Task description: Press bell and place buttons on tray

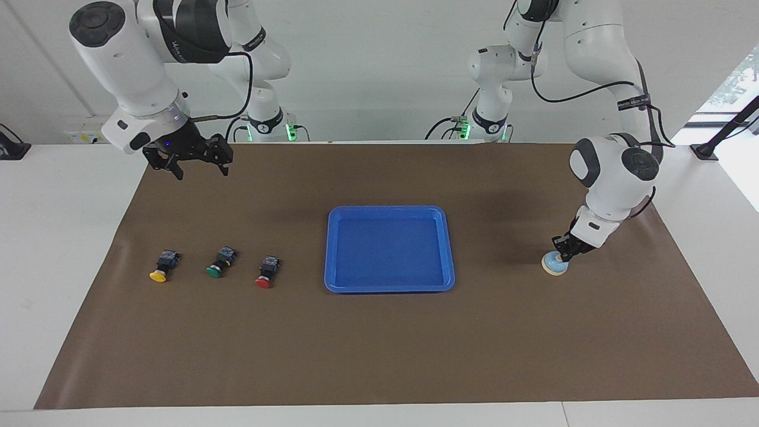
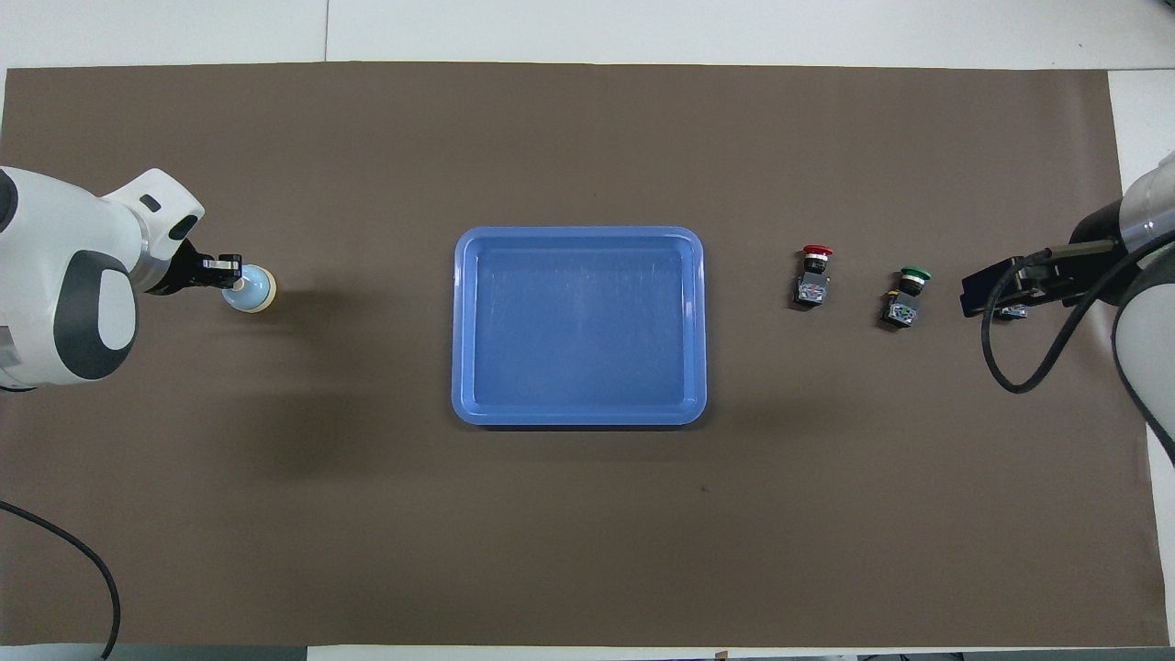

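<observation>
The light-blue bell (image 1: 554,264) stands on the mat toward the left arm's end; it also shows in the overhead view (image 2: 254,291). My left gripper (image 1: 565,254) (image 2: 226,268) is shut, with its tips down on the bell's top. The yellow button (image 1: 162,268), green button (image 1: 220,263) (image 2: 904,298) and red button (image 1: 266,273) (image 2: 813,275) lie in a row toward the right arm's end. My right gripper (image 1: 200,168) (image 2: 996,292) is open and raised; from above it covers the yellow button. The blue tray (image 1: 385,209) (image 2: 578,233) sits mid-table with nothing in it.
A brown mat (image 1: 379,356) (image 2: 587,532) covers most of the white table. A black cable loops from the right arm's wrist (image 2: 1010,367). A black stand (image 1: 720,136) is at the table's corner near the left arm's base.
</observation>
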### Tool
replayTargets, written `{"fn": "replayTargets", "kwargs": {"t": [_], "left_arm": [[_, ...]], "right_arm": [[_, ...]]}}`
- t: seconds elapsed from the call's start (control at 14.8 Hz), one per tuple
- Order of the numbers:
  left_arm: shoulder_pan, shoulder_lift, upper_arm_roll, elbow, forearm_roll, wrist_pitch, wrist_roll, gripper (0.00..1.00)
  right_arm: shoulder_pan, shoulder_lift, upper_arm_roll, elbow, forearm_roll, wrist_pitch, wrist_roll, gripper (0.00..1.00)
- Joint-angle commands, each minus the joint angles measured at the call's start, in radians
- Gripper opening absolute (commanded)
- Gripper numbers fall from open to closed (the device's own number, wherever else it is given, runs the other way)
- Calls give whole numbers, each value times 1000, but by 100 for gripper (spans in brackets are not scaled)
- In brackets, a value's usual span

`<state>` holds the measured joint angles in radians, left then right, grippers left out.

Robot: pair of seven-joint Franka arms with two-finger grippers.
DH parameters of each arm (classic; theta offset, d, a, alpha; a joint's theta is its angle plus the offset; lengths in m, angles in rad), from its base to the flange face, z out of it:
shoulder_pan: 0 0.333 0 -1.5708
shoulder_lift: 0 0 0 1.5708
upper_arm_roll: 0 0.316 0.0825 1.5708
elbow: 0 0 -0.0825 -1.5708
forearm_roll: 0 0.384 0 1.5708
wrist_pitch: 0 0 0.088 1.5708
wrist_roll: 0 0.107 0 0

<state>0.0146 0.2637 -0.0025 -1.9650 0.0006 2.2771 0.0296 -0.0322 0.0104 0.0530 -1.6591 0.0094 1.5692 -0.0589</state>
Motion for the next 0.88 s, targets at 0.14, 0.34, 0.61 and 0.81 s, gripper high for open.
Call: {"fn": "replayTargets", "kwargs": {"t": [0.14, 0.34, 0.61, 0.81], "left_arm": [[-1, -93, 10, 204, -5, -390, -8, 0], [-8, -213, 9, 210, -5, -481, -16, 59], [-13, -305, 7, 218, -7, -582, -16, 100], [-13, -299, 7, 299, -10, -684, -16, 100]], "right_arm": [[-9, -7, 5, -7, 12, -12, -19, 100], [-9, -7, 5, -7, 12, -12, -19, 100], [-9, -7, 5, -7, 12, -12, -19, 100], [-9, -27, 5, -7, 12, -60, -21, 100]]}}
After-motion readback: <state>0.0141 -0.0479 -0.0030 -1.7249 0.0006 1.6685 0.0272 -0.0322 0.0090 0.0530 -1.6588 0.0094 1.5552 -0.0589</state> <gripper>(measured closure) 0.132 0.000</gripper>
